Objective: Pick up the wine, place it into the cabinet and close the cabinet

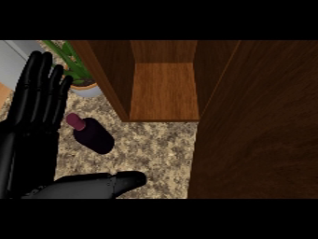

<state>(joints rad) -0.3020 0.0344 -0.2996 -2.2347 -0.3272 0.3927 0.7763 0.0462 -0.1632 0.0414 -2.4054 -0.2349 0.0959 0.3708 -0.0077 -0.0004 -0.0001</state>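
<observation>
Head view: left hand (34, 116) fills the near left, fingers straight and pressed together, pointing up the frame, thumb (109, 182) stretched out low toward the right. It holds nothing. Right hand isn't in view, so I can't say anything about it.

Wine (92, 134) stands on the counter (154, 149), just right of my left fingers, in the gap above the thumb. Dark bottle, neck end toward the upper left. Can't tell whether the fingers touch it; looks just apart.

Cabinet (165, 88) is beyond the bottle, up and to the right. Door (265, 121) is swung open and takes up the whole right side. Shelf inside is bare wood, nothing on it that I can see.

Plant (75, 70) in a pale pot sits behind the hand, left of the cabinet wall.

Step, as I read it: pre-grasp. Bottle not picked up, nothing placed, door not closed.

Next move needs the hand to close round the bottle body, then lift and carry it right and forward into the opening. Risk: the bottle tips over under a sideways nudge, or clips the cabinet's left wall going in.
</observation>
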